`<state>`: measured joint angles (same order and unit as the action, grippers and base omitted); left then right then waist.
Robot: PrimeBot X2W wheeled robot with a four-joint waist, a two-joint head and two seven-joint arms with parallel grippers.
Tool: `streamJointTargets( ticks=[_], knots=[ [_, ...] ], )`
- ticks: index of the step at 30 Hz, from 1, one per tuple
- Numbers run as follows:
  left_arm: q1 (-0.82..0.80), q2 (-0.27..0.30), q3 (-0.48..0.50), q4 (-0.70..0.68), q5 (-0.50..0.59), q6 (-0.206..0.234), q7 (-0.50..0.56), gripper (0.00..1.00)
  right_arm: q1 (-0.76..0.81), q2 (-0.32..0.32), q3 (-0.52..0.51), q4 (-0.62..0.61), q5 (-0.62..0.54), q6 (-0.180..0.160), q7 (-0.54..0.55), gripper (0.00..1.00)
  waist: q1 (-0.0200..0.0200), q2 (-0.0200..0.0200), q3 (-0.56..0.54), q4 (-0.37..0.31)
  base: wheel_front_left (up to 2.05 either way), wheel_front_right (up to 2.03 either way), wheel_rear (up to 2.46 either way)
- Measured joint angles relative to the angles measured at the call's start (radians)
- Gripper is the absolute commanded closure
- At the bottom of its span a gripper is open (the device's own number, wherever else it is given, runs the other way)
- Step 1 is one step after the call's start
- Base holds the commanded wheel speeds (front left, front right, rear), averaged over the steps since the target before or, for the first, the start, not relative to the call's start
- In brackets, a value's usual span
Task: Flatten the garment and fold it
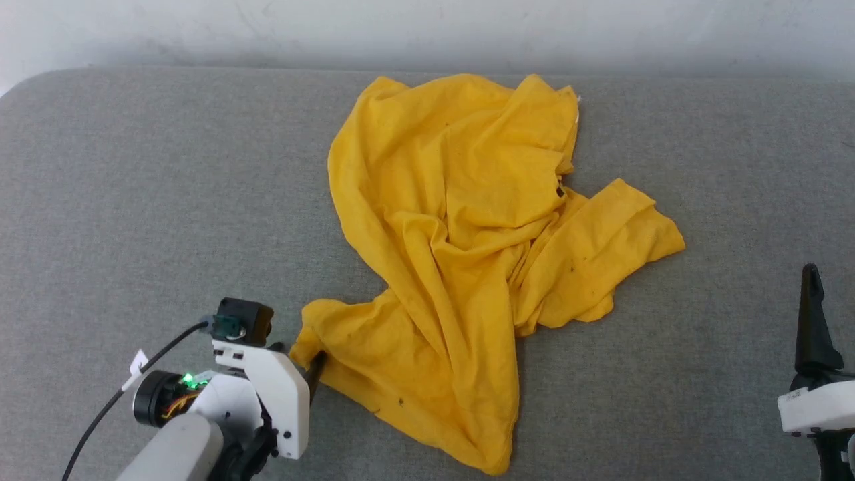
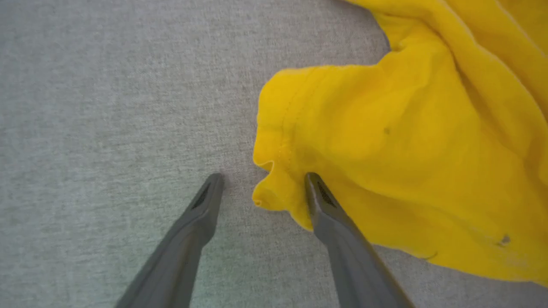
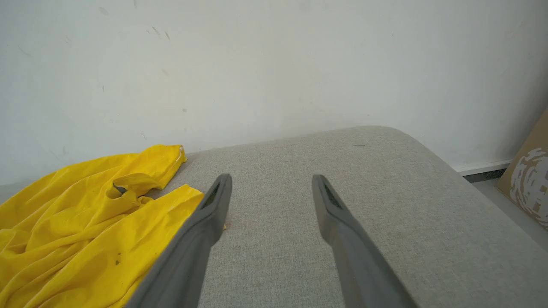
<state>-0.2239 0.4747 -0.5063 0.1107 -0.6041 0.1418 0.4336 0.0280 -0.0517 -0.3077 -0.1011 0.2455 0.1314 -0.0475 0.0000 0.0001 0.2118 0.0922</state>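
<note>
Overlapping garment (image 1: 454, 220) folds, underlayers hidden

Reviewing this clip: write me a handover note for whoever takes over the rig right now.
Left claw: open, holding nothing; a hemmed edge of the bright yellow thin cotton T-shirt lies between its fingers, at the shirt's near-left end.
Right claw: open, empty, off to the shirt's right, apart from it.
T-shirt: crumpled in a heap on the grey fabric cushion.
Done: nothing yet.
Left: grasp, spread flat, then fold.
</note>
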Motion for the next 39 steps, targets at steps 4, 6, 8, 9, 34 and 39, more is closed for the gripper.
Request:
streamJointTargets(
  ticks=[4,6,8,9,34,39],
  knots=[
    [-0.039,0.001,-0.014,0.032,-0.019,-0.026,0.056,0.00,0.000,0.000,-0.001,0.000,0.000,0.000,-0.001,0.00,0.0000,0.0000,0.010,-0.003,0.00,0.00,0.00],
    [-0.056,0.003,-0.021,0.049,-0.029,-0.040,0.082,0.00,-0.001,0.000,-0.001,0.002,0.000,0.000,-0.006,0.00,-0.0001,0.0000,0.015,-0.005,0.00,0.00,0.00],
    [-0.072,0.003,-0.027,0.062,-0.038,-0.055,0.105,0.84,-0.004,0.000,0.000,0.002,0.000,0.000,-0.007,0.00,-0.0002,0.0000,0.019,-0.007,0.00,0.00,0.00],
    [-0.078,0.005,-0.030,0.067,-0.044,-0.067,0.117,1.00,-0.004,0.000,0.000,0.003,0.001,0.000,-0.009,0.00,-0.0002,0.0000,0.021,-0.008,0.00,0.00,0.00],
    [0.161,-0.121,0.288,-0.202,-0.201,0.084,-0.348,1.00,-0.005,0.000,-0.006,0.060,0.011,0.000,-0.037,0.00,0.0001,0.0000,-0.056,-0.002,0.00,0.00,0.00],
    [0.367,-0.100,0.435,-0.281,-0.262,0.158,-0.392,1.00,0.006,0.000,-0.020,0.058,0.012,0.000,-0.041,0.00,0.0000,0.0000,-0.058,0.009,0.00,0.00,0.00]
  ],
)
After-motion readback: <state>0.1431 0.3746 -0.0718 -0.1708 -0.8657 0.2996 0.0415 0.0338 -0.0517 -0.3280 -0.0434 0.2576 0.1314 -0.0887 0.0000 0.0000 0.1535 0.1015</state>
